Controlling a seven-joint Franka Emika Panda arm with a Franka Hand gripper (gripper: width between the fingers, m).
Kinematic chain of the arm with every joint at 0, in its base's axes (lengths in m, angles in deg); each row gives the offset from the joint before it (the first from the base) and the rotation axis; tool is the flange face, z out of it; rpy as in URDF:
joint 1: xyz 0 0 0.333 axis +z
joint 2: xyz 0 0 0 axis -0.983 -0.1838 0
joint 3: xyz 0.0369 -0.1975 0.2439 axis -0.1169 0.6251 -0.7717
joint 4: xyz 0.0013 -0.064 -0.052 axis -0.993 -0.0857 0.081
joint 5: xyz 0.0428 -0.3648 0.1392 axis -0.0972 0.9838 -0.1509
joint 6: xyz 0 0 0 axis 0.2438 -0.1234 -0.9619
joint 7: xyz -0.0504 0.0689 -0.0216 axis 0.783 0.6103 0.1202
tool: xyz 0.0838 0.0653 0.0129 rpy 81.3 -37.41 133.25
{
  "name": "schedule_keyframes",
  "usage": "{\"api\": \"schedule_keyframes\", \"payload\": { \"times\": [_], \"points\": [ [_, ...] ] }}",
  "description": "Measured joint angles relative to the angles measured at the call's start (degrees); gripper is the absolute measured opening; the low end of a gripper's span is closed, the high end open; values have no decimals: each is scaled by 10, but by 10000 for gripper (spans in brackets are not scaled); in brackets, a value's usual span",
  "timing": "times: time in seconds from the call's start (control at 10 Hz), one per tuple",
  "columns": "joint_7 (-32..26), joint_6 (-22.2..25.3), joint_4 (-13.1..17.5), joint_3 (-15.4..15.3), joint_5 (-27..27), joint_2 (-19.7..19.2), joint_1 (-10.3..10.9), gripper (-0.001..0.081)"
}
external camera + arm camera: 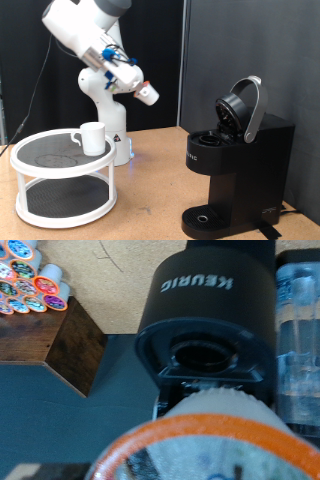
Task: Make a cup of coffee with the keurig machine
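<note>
The gripper [141, 88] is hanging up in the air at the exterior view's upper left, well apart from the black boxy Keurig machine [235, 170], and its fingers are mostly getting lost against the white arm, so I can't really make them out. There's one small white pod with an orange rim [148, 94] sitting at the tip, so the fingers are holding it. In the wrist view that pod [210, 440] is filling the lower part of the picture, blurry and cut off at the edge, hiding most of the fingers.

The machine is standing on the wooden bench [150, 185] at the exterior view's right with its domed lid [243, 108] tilting open; the brew chamber [205, 350] is showing as a dark round hole. One plain white ceramic mug [92, 137] is sitting on the top tier of a white two-tier round rack [62, 178] at the left.

Off to the side in the wrist view, a bunch of colourful pods [30, 278] is resting on a dark wooden block [55, 345], too cropped to count.
</note>
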Motion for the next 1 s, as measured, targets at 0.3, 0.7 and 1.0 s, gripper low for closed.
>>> {"api": "schedule_keyframes", "payload": {
  "times": [0.3,0.7,1.0],
  "points": [
    [9,-1,1,-7,-1,0,0,368],
    [21,16,26,-16,-65,-8,19,368],
    [42,13,53,-47,-75,-11,33,368]
  ]
}}
